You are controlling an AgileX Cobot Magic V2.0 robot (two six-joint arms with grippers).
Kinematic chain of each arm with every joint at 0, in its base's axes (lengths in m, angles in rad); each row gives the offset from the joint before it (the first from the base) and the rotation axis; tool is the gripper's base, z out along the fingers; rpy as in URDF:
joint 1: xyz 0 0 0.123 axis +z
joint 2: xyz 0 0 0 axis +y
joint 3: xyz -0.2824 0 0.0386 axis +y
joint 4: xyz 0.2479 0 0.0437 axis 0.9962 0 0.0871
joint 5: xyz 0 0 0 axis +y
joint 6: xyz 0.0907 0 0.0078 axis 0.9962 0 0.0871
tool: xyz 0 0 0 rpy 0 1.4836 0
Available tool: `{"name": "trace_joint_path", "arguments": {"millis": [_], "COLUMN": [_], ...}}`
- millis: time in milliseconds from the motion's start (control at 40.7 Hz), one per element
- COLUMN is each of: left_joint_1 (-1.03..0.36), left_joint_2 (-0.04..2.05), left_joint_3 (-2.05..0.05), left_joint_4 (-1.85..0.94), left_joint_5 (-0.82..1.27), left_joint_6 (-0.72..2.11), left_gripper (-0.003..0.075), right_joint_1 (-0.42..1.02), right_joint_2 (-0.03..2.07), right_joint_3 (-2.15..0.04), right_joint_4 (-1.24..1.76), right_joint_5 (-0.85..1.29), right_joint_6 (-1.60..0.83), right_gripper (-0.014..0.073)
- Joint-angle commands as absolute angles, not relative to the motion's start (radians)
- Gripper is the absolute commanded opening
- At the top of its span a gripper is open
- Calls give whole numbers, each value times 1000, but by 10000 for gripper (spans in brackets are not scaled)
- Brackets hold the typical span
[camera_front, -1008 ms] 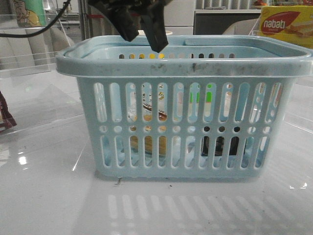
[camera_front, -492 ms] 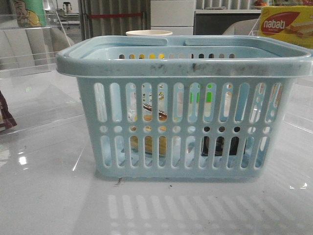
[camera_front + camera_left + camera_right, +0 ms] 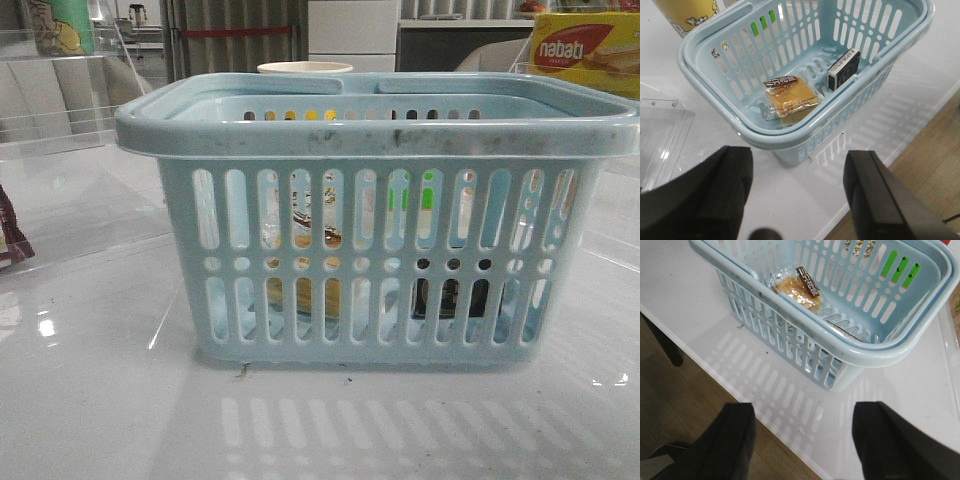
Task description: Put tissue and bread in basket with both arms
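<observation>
On my front camera I see only the basket (image 3: 375, 215) standing on the white bench (image 3: 110, 400); neither arm shows there. Through its slots I make out the bread (image 3: 300, 295) low on the left and the dark tissue (image 3: 450, 297) to its right. My left wrist camera looks down into the basket: the bread lies flat on the floor, the tissue pack (image 3: 843, 69) stands on edge against the slotted wall, near the bread but apart from it. The left gripper (image 3: 797, 192) hangs above the bench outside the basket, spread wide and empty. The right gripper (image 3: 802, 440) is likewise spread wide, holding nothing. A nabati box (image 3: 585, 52) sits behind the basket.
</observation>
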State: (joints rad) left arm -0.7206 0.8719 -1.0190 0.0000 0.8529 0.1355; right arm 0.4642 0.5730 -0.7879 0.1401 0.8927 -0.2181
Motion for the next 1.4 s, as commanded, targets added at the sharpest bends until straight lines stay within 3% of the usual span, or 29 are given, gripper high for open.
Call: {"name": "trace_joint_path", "arguments": {"millis": [0, 246, 762, 910, 1131, 1328, 1377], "left_joint_1": [-728, -728, -728, -728, -728, -728, -728], "left_joint_2": [804, 703, 699, 699, 699, 699, 699], "left_joint_3": [-1001, -908, -892, -892, -892, -892, -892], "left_joint_4": [-11, -11, -7, -7, -7, -7, -7], "left_joint_5": [758, 758, 770, 766, 766, 766, 766], "left_joint_6": [127, 127, 127, 127, 127, 127, 127], "left_gripper": [454, 454, 454, 424, 222, 88, 92], "right_joint_1": [465, 465, 465, 465, 465, 465, 465], "right_joint_2": [575, 575, 575, 575, 575, 575, 575], "right_joint_3": [-814, -814, -814, -814, -814, -814, -814], "right_joint_4": [138, 138, 138, 138, 138, 138, 138], "right_joint_5": [830, 830, 840, 857, 882, 884, 884], "right_joint_6": [-229, -229, -229, -229, -229, -229, -229], "right_gripper": [519, 519, 512, 369, 114, 53, 53]}}
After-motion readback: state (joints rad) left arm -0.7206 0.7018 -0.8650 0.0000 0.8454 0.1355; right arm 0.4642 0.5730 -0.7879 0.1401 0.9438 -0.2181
